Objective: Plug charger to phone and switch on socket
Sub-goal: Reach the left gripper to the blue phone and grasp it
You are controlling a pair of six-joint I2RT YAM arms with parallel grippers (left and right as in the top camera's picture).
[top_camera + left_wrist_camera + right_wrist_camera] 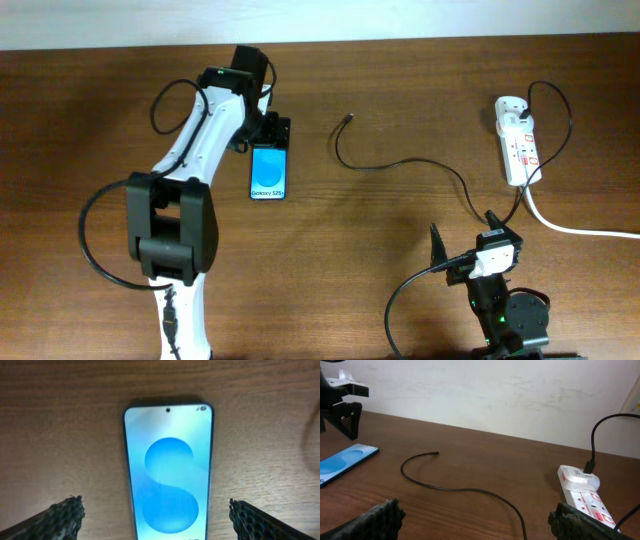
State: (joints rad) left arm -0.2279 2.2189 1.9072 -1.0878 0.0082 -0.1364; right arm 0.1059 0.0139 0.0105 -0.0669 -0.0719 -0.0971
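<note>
The phone (268, 175) lies flat on the wooden table, its blue screen up and "Galaxy S25" at its near end. My left gripper (272, 135) is open over the phone's far end. In the left wrist view its fingers (157, 517) stand apart on either side of the phone (169, 460) without touching it. The charger cable (420, 163) lies loose, its connector tip (347, 119) free to the right of the phone. It runs to the white socket (518, 140) at the far right. My right gripper (465, 240) is open and empty near the front edge, with the cable (460, 489) and socket (582, 492) ahead of it.
The socket's thick white lead (580, 230) runs off the right edge. The black cable loops above the socket (560, 100) and is plugged in at its far end. The right wrist view shows the phone (345, 462), my left gripper (345, 415) and a pale wall behind.
</note>
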